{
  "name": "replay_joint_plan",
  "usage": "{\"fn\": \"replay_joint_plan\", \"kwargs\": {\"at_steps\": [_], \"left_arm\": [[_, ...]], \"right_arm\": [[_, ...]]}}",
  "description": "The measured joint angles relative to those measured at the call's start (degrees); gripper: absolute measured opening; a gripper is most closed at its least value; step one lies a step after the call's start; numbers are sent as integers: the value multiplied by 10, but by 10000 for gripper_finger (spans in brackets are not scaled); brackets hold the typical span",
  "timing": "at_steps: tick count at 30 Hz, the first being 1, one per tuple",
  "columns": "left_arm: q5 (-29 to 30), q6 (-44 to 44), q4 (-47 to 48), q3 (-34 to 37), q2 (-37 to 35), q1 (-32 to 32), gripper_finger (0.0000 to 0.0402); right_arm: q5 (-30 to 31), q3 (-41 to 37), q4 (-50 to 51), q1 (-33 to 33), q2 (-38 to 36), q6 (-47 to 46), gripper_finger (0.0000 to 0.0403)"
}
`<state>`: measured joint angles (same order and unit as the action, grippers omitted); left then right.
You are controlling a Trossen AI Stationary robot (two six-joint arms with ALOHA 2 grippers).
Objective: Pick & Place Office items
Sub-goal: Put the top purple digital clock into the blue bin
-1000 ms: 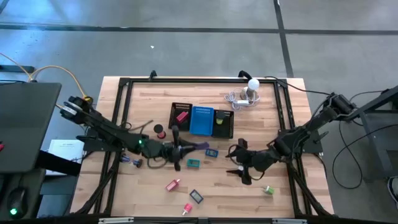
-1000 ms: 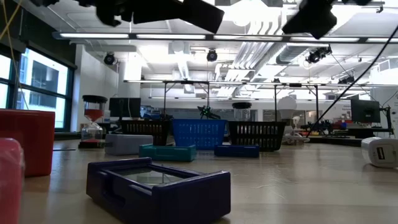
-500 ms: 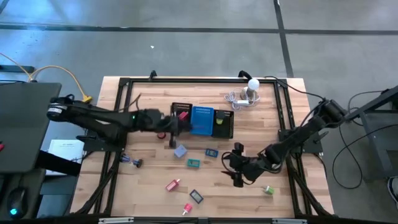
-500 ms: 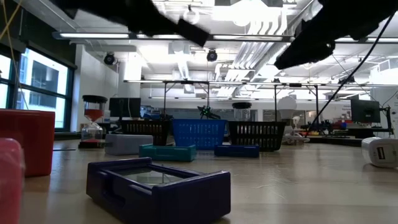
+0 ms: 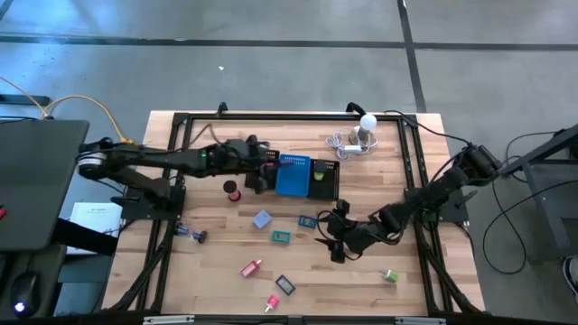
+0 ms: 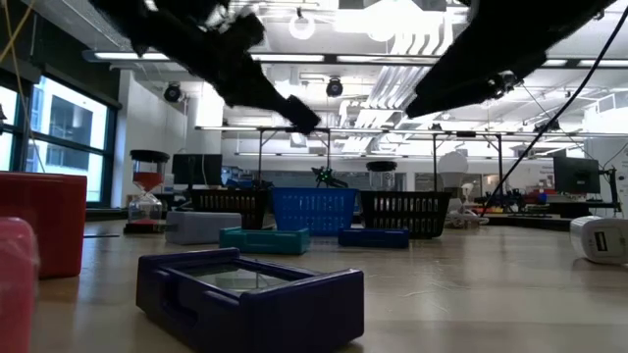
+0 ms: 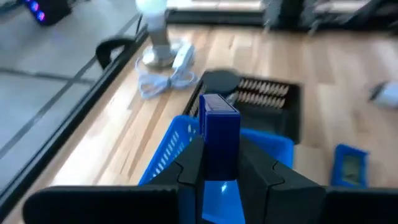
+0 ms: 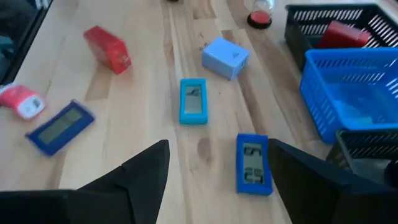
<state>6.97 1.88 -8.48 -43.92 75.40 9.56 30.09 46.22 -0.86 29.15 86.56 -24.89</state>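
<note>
My left gripper (image 5: 260,175) (image 7: 219,157) hangs over the black mesh tray (image 5: 325,190), at the edge of its blue middle section (image 7: 168,146), shut on a dark blue block (image 7: 219,121). My right gripper (image 5: 328,242) (image 8: 219,149) is open above the table, over a blue flat piece (image 8: 253,163) lying flat. A teal piece (image 8: 193,99), a light blue block (image 5: 262,218), a red spool (image 5: 233,190), pink pieces (image 5: 251,267) and a green piece (image 5: 389,275) also lie on the wood. A red piece (image 5: 265,167) rests in the tray's left section. My left gripper pinches the dark blue block between its two fingers (image 7: 189,168), which sit on the block's lower part (image 7: 219,163). The block's other end sticks out past the fingertips. The arm reaches in from the table's left, and the block is lifted clear above the tray.
The white ball-topped gadget (image 5: 365,126) with its cable stands at the far edge, right of the tray. A dark blue flat piece (image 6: 250,294) (image 5: 285,284) and a red-pink piece (image 5: 271,302) lie near the near edge. A black frame (image 5: 181,122) borders the table.
My left gripper has moved from the middle of the table toward the far edge and up to the tray, carrying the dark blue block. The light blue block, which the arm covered before, now shows on the wood. My right gripper has shifted slightly toward the table's left.
</note>
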Motion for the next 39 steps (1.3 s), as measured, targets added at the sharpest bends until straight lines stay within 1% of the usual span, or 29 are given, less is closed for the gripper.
{"fn": "replay_joint_plan", "kwargs": {"at_steps": [3,5,8,13,18,23,28,32,35,39], "left_arm": [[14,9,6,-22,57,-3,54],[36,11,7,-39,88,-6,54],[52,0,27,-56,117,-8,54],[54,-7,41,-70,147,-13,54],[60,-13,45,-70,164,-16,55],[69,-18,47,-69,174,-15,72],[63,1,46,-70,175,-15,79],[55,-4,46,-70,175,-15,82],[55,-4,46,-70,175,-15,83],[55,17,46,-70,175,-15,84]], "right_arm": [[-3,0,-14,-8,0,9,258],[-5,0,-15,-11,0,10,258],[-6,0,-15,-11,0,11,258],[-6,0,-14,-11,0,14,258],[-6,0,-20,-12,0,25,258],[-6,0,-24,-12,0,25,258],[-6,0,-25,-12,0,25,258],[-7,0,-26,-11,0,25,258],[-21,0,-27,-12,0,24,258],[-21,0,-28,-11,0,23,258]]}}
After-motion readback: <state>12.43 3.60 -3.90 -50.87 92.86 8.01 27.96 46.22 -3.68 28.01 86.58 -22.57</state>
